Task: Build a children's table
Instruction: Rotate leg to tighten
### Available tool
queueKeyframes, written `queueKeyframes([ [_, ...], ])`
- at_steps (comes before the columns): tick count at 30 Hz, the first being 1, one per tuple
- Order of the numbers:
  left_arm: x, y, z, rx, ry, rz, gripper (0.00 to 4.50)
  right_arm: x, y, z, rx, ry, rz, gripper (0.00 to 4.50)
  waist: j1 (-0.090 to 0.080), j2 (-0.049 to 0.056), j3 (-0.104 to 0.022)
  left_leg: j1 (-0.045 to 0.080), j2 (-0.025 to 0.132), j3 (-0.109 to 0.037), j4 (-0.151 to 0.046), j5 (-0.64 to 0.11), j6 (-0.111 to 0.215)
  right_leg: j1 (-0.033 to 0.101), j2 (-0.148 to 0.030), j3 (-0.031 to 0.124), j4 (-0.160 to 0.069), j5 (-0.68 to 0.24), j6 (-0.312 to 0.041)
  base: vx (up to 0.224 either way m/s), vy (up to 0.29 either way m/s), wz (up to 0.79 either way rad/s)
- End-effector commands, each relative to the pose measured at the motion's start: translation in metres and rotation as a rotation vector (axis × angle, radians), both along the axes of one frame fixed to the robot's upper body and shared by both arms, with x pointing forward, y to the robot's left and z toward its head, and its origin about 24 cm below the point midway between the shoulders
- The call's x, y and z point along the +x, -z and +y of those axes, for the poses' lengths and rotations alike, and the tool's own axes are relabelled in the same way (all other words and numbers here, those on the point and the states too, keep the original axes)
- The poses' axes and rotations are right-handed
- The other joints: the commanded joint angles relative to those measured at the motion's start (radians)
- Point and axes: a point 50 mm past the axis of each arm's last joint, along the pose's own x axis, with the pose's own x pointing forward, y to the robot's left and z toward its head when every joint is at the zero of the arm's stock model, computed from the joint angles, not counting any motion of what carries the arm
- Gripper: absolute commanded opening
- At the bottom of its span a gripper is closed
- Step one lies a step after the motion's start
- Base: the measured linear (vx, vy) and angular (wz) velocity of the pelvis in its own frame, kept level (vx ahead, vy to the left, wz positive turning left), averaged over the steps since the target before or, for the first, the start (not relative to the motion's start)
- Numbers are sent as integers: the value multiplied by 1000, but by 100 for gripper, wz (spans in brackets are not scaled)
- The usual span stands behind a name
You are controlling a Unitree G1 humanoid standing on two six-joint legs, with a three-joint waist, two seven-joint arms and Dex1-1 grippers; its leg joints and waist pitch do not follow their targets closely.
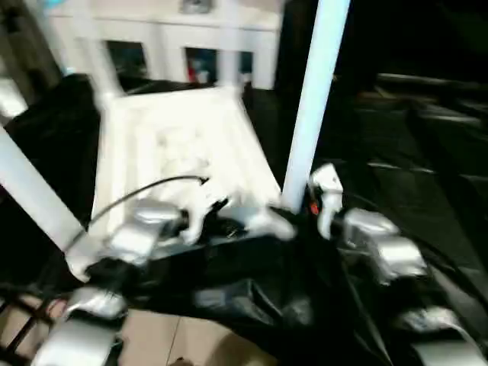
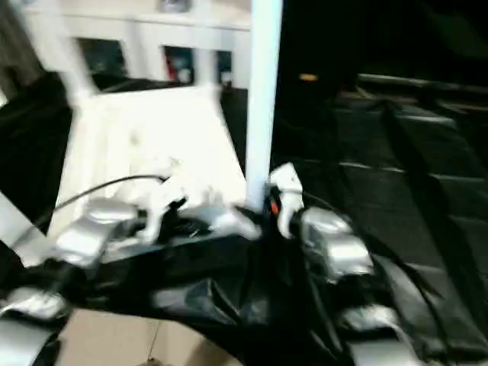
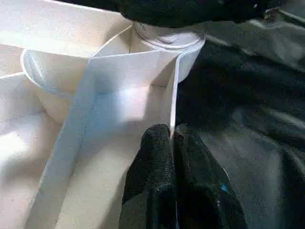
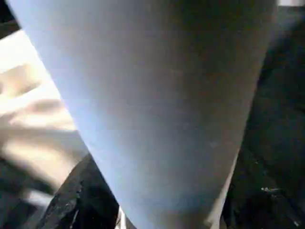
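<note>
The left gripper (image 3: 174, 143) has its two black fingers pressed together on the thin white edge wall of the upturned white plastic tabletop (image 1: 175, 145), beside a round corner socket (image 3: 169, 40) holding a white tapered tubular leg (image 1: 313, 107). The right gripper (image 1: 324, 202) sits by that leg's base; whether it grips is hidden. Everything rests on black sheeting (image 1: 412, 175).

The children's table (image 1: 183, 152) lies upside down on black sheeting — white ribbed underside up, with white tapered legs (image 1: 314, 107) standing upright in its corner sockets (image 3: 167, 40).
</note>
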Motion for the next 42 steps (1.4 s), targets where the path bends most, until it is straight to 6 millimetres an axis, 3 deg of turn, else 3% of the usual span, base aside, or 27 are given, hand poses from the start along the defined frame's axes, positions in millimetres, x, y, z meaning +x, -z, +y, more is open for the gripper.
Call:
queueKeyframes([
  [1, 14, -28, -32, -123, -56, -98, 0, -15, 27, 50, 57, -58, 141, 229, 3, -5, -58, 2, 12, -9, -62, -249, 15, 42, -77, 38, -104, -494, -111, 0, 0, 0],
  [6, 11, -29, -43, -150, -20, -106, 0, -13, 16, 57, 103, -116, 64, 229, 3, -3, -62, -1, 16, -7, -63, -238, 36, 47, -74, 42, -92, -378, -147, 0, 0, 0],
  [7, 9, -29, -44, -150, -2, -109, 0, -14, 14, 57, 132, -147, 56, 273, 4, -2, -62, -2, 16, -6, -62, -233, 41, 49, -74, 43, -89, -354, -156, 0, 0, 0],
  [12, 5, -28, -40, -148, 60, -113, 0, -22, 10, 53, 131, -309, 42, 323, 9, -5, -64, -5, 15, -4, -59, -207, 65, 56, -74, 44, -84, -306, -175, 0, 0, 0],
  [13, 0, -28, -34, -142, 124, -110, 0, -27, 10, 44, 107, -411, 41, 323, 14, -4, -65, -6, 18, -5, -59, -195, 73, 58, -76, 45, -81, -287, -181, 0, 0, 0],
  [15, -3, -28, -31, -141, 164, -108, 0, -30, 10, 38, 94, -457, 44, 323, 14, -3, -65, -9, 19, -6, -60, -189, 76, 60, -78, 44, -80, -285, -183, 0, 0, 0],
  [19, -8, -28, -20, -129, 243, -94, 0, -36, 8, 19, 57, -575, 50, 323, 20, 1, -64, -1, 23, -3, -60, -208, 70, 53, -75, 44, -83, -309, -186, 0, 0, 0],
  [27, -24, -28, 3, -102, 434, -25, 0, -49, 1, -13, 4, -772, 111, 323, 45, 2, -66, 1, 30, -1, -59, -199, 69, 54, -76, 45, -70, -236, -212, 0, 0, 0],
  [33, -29, -26, 11, -80, 490, 17, 0, -52, -1, -16, -13, -831, 138, 323, 48, 2, -63, 3, 28, -1, -61, -220, 56, 50, -75, 45, -78, -309, -192, 0, 0, 0],
  [42, -32, -25, 12, -76, 507, 33, 0, -57, 0, -15, -4, -879, 178, 271, 59, 1, -66, 2, 29, -2, -60, -202, 50, 51, -76, 45, -73, -274, -194, 0, 0, 0],
])
